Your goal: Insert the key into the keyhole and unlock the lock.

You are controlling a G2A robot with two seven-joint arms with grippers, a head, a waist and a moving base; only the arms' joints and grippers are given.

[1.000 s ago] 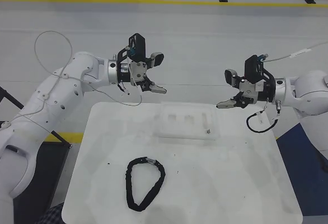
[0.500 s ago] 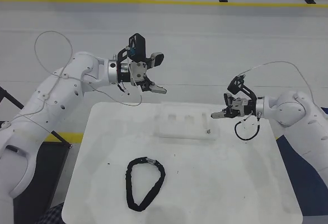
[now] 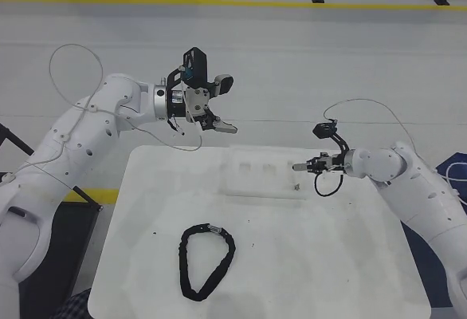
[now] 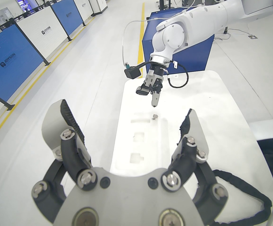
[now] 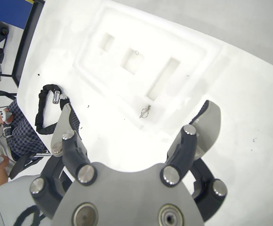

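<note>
My right pincer (image 4: 148,98) hovers, fingers apart, well above the key (image 5: 144,112) at the right end of the foam tray (image 3: 241,185), far on the counter (image 3: 321,263). My left pincer (image 3: 226,104) hangs spread beyond the far-left edge; the chain lock (image 3: 206,261) lies near-left.

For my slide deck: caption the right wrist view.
Open right gripper hovers over the key in the tray; the lock lies apart on the table.

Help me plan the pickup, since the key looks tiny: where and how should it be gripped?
I'd grip the key across its ringed end, coming straight down: it lies flat on the foam tray beside the long slot, and the open right pincer hangs above it.
</note>
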